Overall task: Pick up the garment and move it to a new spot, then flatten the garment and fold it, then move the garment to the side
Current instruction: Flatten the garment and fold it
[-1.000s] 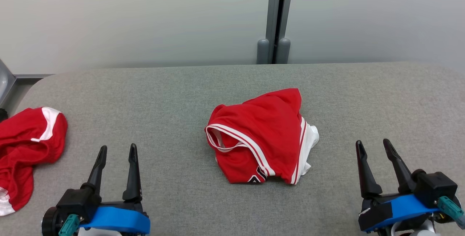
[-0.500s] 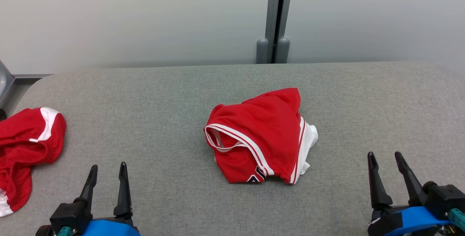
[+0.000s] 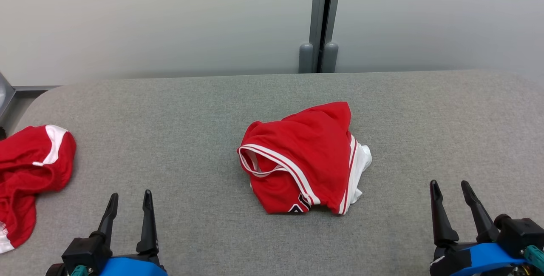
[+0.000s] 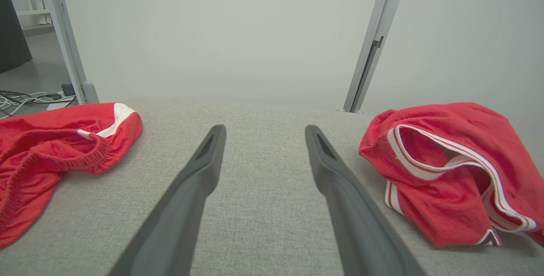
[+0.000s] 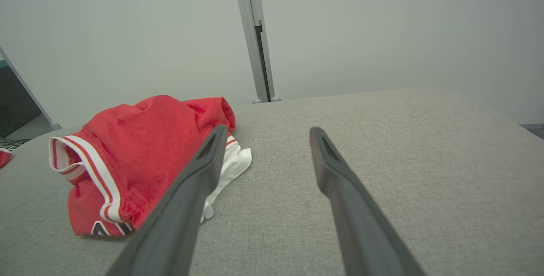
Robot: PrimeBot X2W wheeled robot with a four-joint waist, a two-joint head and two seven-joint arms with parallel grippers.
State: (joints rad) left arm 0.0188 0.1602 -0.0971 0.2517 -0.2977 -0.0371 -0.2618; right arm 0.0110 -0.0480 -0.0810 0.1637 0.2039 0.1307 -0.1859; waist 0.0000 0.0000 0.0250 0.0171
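A crumpled red garment (image 3: 304, 157) with white and dark trim lies in a heap at the middle of the grey padded table (image 3: 191, 110); it shows at the right of the left wrist view (image 4: 450, 169) and at the left of the right wrist view (image 5: 136, 157). My left gripper (image 3: 129, 197) stands open at the lower left, well to the left of the heap, nothing between its fingers (image 4: 199, 169). Near the lower right corner my right gripper (image 3: 450, 186) is open and empty too, apart from the cloth.
A second red garment (image 3: 29, 169) with a white patch lies at the table's left edge, also in the left wrist view (image 4: 55, 140). A pale wall with a grey vertical post (image 3: 319, 21) stands behind the table. Cables (image 4: 21, 97) lie on the floor far left.
Both grippers have drawn back toward the bottom of the head view, fingers still apart. The central garment has not moved.
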